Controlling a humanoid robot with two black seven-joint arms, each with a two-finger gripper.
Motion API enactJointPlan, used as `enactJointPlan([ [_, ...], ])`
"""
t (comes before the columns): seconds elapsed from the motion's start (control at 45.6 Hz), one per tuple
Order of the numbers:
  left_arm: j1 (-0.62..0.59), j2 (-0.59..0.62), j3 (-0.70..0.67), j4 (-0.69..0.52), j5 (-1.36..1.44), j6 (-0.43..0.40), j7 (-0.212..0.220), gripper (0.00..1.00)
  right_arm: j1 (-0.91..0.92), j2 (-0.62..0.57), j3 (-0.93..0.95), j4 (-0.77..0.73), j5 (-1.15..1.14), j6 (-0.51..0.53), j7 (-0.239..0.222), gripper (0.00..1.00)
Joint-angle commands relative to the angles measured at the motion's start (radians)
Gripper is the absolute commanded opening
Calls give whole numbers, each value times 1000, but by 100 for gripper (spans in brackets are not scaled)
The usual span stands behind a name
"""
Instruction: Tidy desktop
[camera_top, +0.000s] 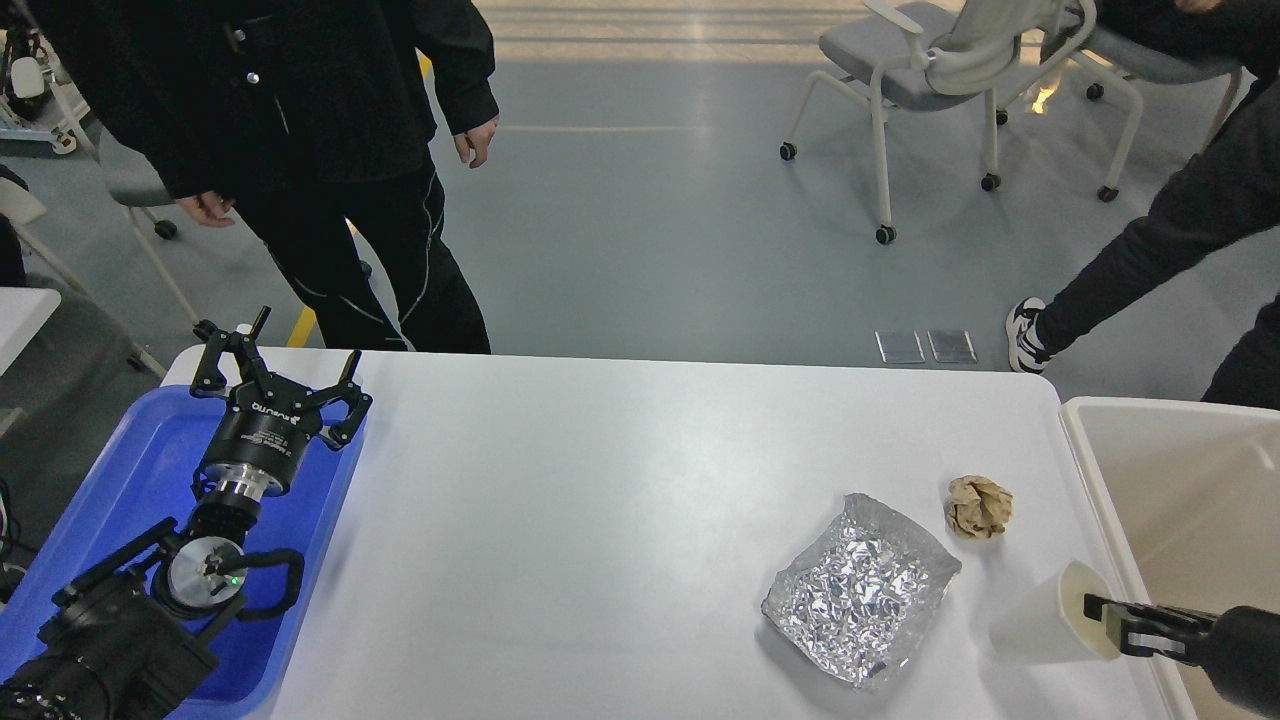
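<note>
The white desktop (620, 500) holds a crumpled foil tray (860, 590), a ball of brown paper (979, 506) and a white paper cup (1040, 625), all at the right. The cup is held tilted with its mouth to the right. My right gripper (1105, 612) comes in from the lower right and is shut on the cup's rim, by the table's right edge. My left gripper (282, 360) is open and empty, held above the far end of the blue tray (150, 450) at the left.
A beige bin (1180, 500) stands against the table's right edge. A person in black (330, 150) stands behind the far left corner. Another person's leg (1150, 270) reaches in at the far right. Chairs (900, 70) stand beyond.
</note>
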Motion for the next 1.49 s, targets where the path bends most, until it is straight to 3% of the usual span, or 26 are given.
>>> enactJointPlan([
  [0.0,0,0,0,0,1,0,0,100,111,-143,2,76,76,105,-1,0],
  [0.395,0,0,0,1,0,0,0,100,416,-358,21,157,163,434,6,0],
  [0.811,0,0,0,1,0,0,0,100,680,-482,22,223,240,593,4,0],
  [1.184,0,0,-2,1,0,0,0,100,680,-496,-22,180,254,550,3,0],
  [1.469,0,0,-2,1,0,0,0,100,678,-444,-239,36,392,406,6,0],
])
